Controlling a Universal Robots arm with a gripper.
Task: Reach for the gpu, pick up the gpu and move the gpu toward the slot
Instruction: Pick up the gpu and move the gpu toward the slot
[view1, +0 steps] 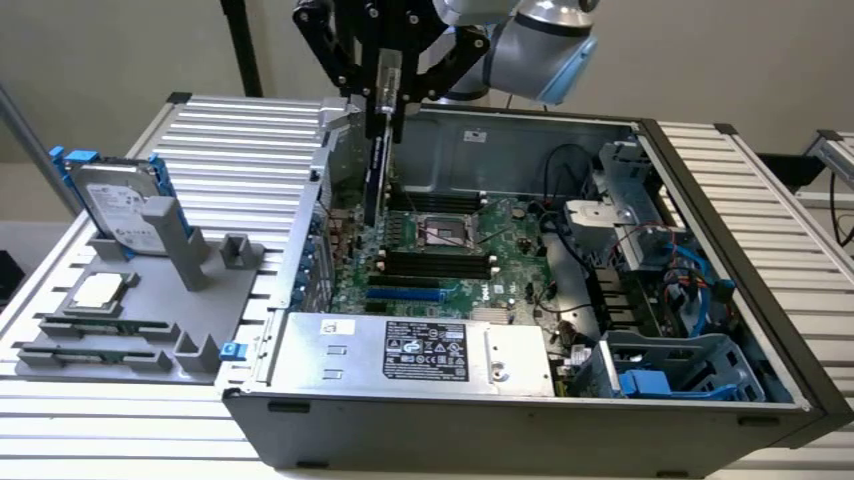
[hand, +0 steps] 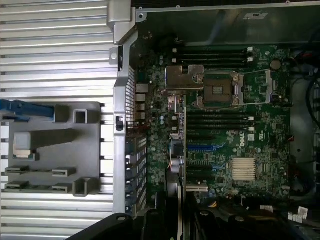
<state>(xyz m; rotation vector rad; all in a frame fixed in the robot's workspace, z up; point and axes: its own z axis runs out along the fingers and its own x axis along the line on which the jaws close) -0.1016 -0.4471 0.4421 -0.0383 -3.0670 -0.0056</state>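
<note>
Ribbed metal tabletop carries an open computer case. Above its motherboard, toward 11 o'clock, the gripper is clenched on the gpu, held edge-down. At 9 o'clock, a hard drive stands in a grey fixture.

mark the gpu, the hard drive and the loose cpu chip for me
gpu (view1: 378, 165): exterior view, on the card's edge, hanging on end below the gripper.
hard drive (view1: 118, 208): exterior view, on its labelled silver face, standing in the grey holder.
cpu chip (view1: 103, 291): exterior view, on its square silver lid, lying on the holder.
</note>
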